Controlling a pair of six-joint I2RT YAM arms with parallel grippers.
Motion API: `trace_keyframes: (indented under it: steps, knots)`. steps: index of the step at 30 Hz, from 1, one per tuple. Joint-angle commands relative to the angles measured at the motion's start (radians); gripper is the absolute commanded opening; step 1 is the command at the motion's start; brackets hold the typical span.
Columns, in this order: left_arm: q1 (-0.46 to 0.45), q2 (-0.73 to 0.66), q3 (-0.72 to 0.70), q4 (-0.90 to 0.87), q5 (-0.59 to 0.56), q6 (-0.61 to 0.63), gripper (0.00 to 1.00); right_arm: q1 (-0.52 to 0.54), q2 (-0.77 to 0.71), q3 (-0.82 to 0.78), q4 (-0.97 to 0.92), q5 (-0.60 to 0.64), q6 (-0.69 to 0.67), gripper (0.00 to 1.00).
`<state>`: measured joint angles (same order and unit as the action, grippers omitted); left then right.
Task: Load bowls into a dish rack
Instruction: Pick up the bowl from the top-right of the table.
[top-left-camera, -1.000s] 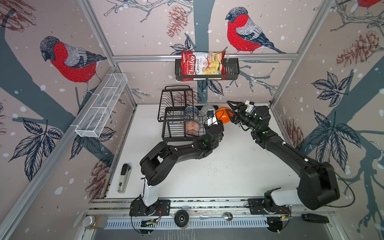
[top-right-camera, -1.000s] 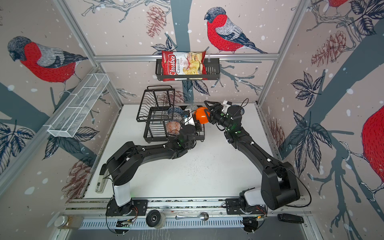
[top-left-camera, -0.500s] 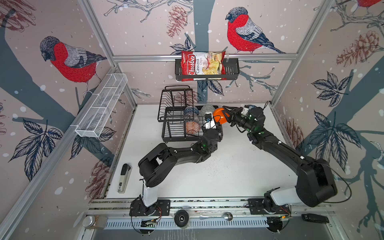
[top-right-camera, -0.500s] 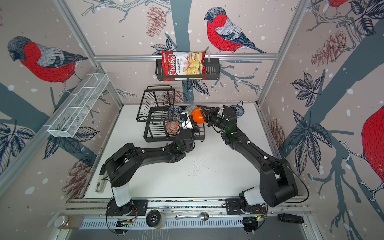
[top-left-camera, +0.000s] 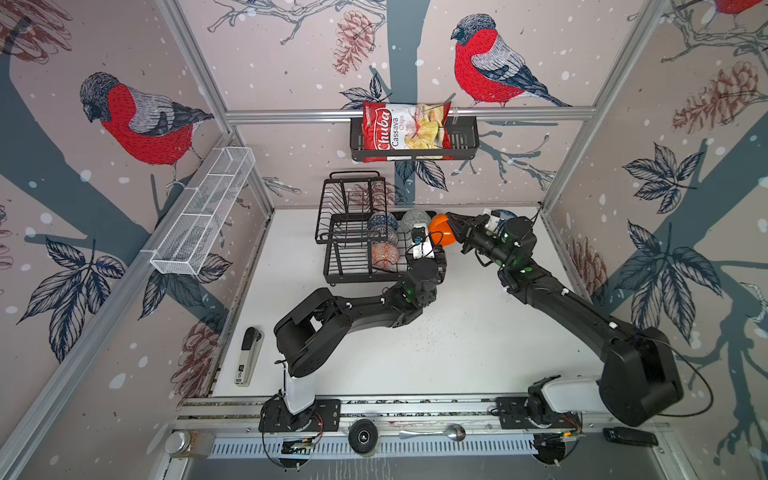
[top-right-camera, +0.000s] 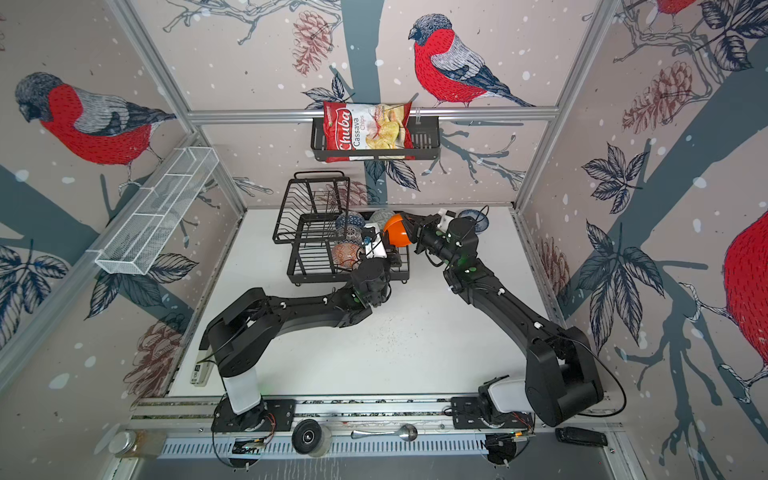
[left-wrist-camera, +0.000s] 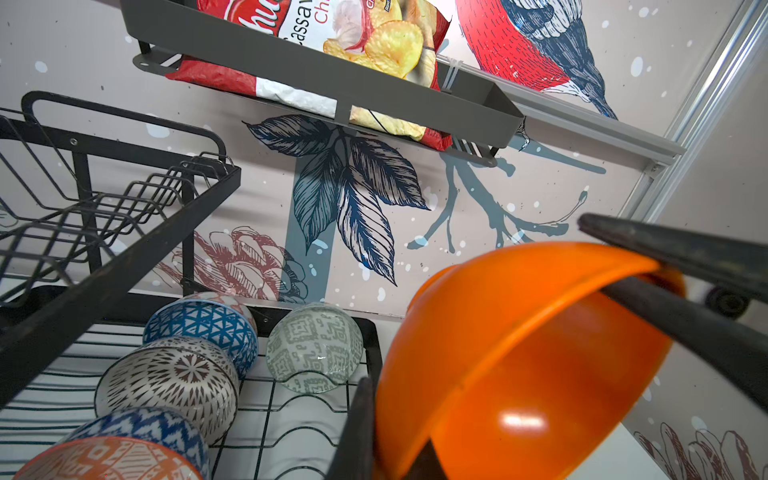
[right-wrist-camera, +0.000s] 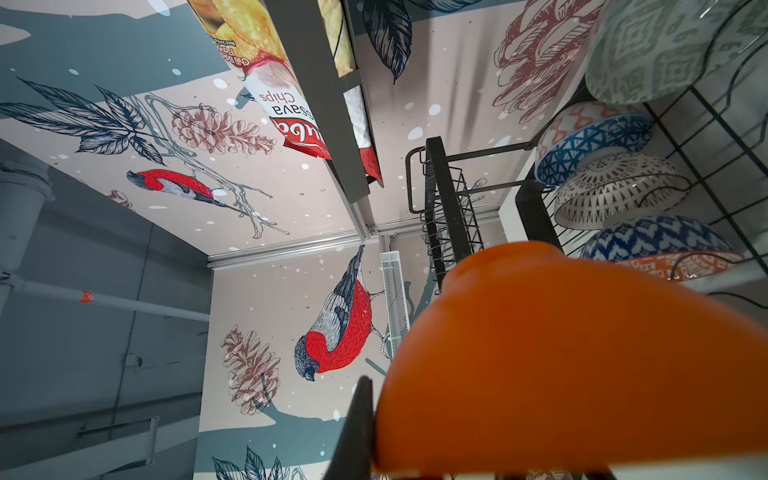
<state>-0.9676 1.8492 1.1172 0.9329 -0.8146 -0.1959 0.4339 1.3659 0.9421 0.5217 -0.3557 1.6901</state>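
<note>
A plain orange bowl (top-left-camera: 442, 235) (top-right-camera: 397, 235) hangs tilted at the right end of the black wire dish rack (top-left-camera: 330, 257) (top-right-camera: 297, 266). My left gripper (top-left-camera: 433, 246) (left-wrist-camera: 390, 436) is shut on its lower rim. On the opposite rim my right gripper (top-left-camera: 456, 226) (top-right-camera: 410, 230) is also shut, one finger (right-wrist-camera: 357, 424) outside the wall and the other inside. Several patterned bowls stand on edge in the rack's base: blue triangle (left-wrist-camera: 199, 328), white lattice (left-wrist-camera: 166, 378), grey-green (left-wrist-camera: 313, 349), red-orange (left-wrist-camera: 108, 461). A blue-flowered bowl (top-left-camera: 505, 216) sits on the table behind my right wrist.
The rack's raised upper basket (top-left-camera: 351, 195) holds nothing. A black shelf basket (top-left-camera: 463, 141) with a chips bag hangs on the back wall above the rack. A white mesh basket (top-left-camera: 203, 212) is on the left wall. A stapler (top-left-camera: 247, 357) lies at the table's front left.
My right gripper has closed on the orange bowl's rim. The bowl and both grippers have shifted slightly left, towards the rack.
</note>
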Motion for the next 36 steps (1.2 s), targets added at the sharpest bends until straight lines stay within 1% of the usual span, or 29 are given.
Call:
trace_keyframes:
  steps: [1, 4, 7, 13, 17, 20, 25, 29, 32, 36]
  knots:
    - [-0.002, -0.019, 0.013, 0.032, -0.003, 0.005, 0.08, -0.007, -0.003, -0.006, 0.018, 0.107, -0.107, 0.0]
    - [-0.002, -0.021, 0.025, -0.006, 0.009, -0.006, 0.12, -0.006, -0.001, -0.014, 0.04, 0.1, -0.112, 0.0]
    - [-0.003, -0.022, 0.029, -0.03, 0.02, -0.014, 0.18, -0.004, -0.003, -0.023, 0.056, 0.096, -0.113, 0.0]
    - [-0.003, -0.04, 0.026, -0.072, 0.045, -0.04, 0.25, -0.004, -0.016, -0.037, 0.079, 0.103, -0.124, 0.0]
    - [-0.003, -0.051, 0.02, -0.096, 0.052, -0.046, 0.34, -0.004, -0.018, -0.042, 0.093, 0.098, -0.132, 0.0]
    - [-0.002, -0.059, 0.013, -0.124, 0.061, -0.058, 0.38, -0.006, -0.023, -0.042, 0.098, 0.105, -0.149, 0.0]
    - [-0.003, -0.088, 0.0, -0.185, 0.094, -0.073, 0.57, -0.013, -0.042, -0.07, 0.169, 0.117, -0.171, 0.0]
    - [-0.002, -0.131, -0.022, -0.231, 0.146, -0.095, 0.81, -0.022, -0.055, -0.078, 0.175, 0.126, -0.212, 0.0]
    - [-0.001, -0.167, -0.014, -0.304, 0.196, -0.103, 0.97, -0.034, -0.067, -0.085, 0.182, 0.132, -0.233, 0.0]
    - [0.016, -0.208, 0.037, -0.466, 0.283, -0.117, 0.98, -0.053, -0.077, -0.107, 0.218, 0.132, -0.249, 0.0]
